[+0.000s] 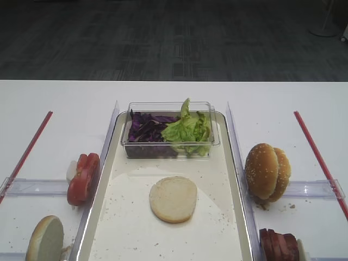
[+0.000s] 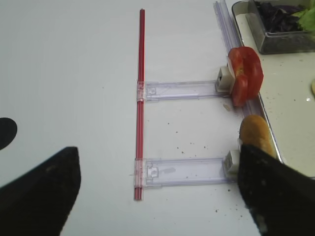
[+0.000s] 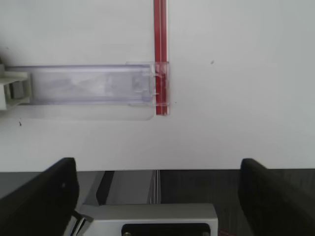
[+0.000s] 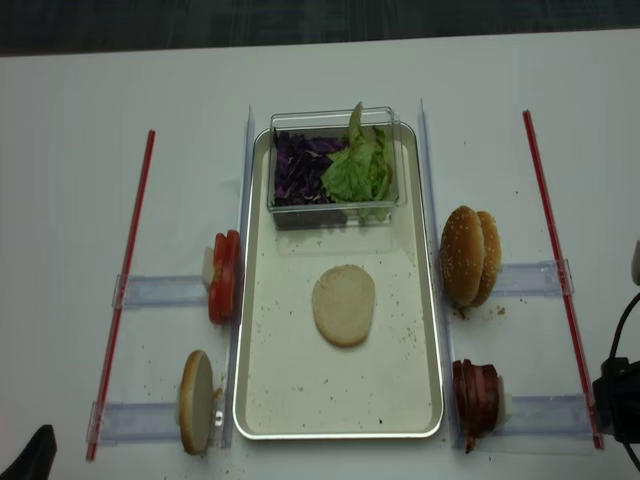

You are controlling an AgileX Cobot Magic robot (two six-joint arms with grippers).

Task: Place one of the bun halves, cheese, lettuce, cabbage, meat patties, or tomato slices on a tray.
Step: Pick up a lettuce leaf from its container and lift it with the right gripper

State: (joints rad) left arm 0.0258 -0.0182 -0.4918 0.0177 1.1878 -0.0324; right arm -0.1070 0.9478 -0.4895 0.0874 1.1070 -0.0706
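A pale flat bun half (image 1: 173,199) lies on the floor of the long metal-rimmed tray (image 1: 239,179). Purple cabbage (image 1: 145,130) and green lettuce (image 1: 189,129) fill a tub at the tray's far end. Tomato slices (image 1: 83,178) and another bun half (image 1: 44,239) stand left of the tray. Sesame bun halves (image 1: 266,171) and meat patties (image 1: 279,244) stand to its right. Cheese is out of view. My left gripper (image 2: 157,196) hangs open and empty over the table, left of the tray. My right gripper (image 3: 157,196) is open and empty at the table's near right edge.
A clear tub (image 1: 169,109) sits inside the tray. Red strips (image 1: 318,155) (image 1: 27,149) run along both sides. Clear plastic holders (image 3: 88,84) (image 2: 182,89) reach from them toward the tray. Crumbs speckle the tray floor and the table.
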